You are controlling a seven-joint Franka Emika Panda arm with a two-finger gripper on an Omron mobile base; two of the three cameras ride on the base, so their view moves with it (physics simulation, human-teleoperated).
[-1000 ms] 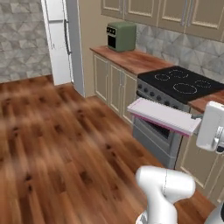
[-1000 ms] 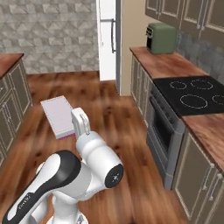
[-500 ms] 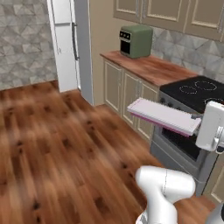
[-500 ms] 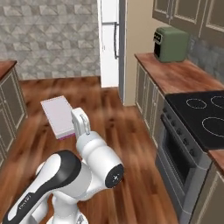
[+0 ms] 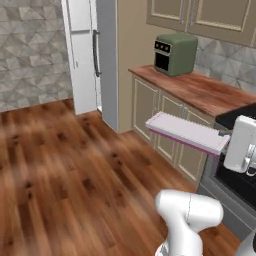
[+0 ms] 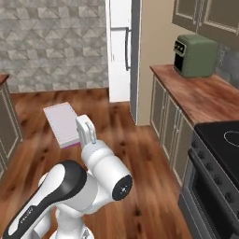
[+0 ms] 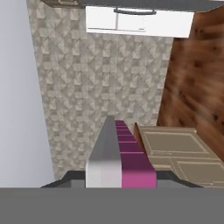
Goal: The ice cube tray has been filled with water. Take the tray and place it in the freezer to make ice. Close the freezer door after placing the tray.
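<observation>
My gripper [image 5: 226, 144] is shut on the right end of the ice cube tray [image 5: 184, 132], a long pale lavender slab with a magenta lower edge, held level above the floor in front of the base cabinets. From the right base camera the tray [image 6: 62, 124] sticks out to the left of the gripper [image 6: 77, 134]. In the hand view the tray [image 7: 120, 154] runs away from the gripper [image 7: 120, 180] towards a tiled wall. A tall pale fridge [image 5: 84, 55] with a dark bar handle [image 5: 95, 52] stands ahead. I cannot tell the freezer or the freezer door from its other side.
A green toaster oven [image 5: 175, 54] stands on the wooden counter [image 5: 205, 92] to the right, above beige cabinets [image 5: 150, 107]. The black stove [image 6: 219, 149] is close on the right. Wood floor [image 5: 55, 170] lies between me and the fridge. Another cabinet [image 6: 5, 121] stands at the left.
The whole scene has shifted as the base drove: fridge and toaster oven are nearer and larger, and the stove has slid off to the right. The tray stays in the same grip.
</observation>
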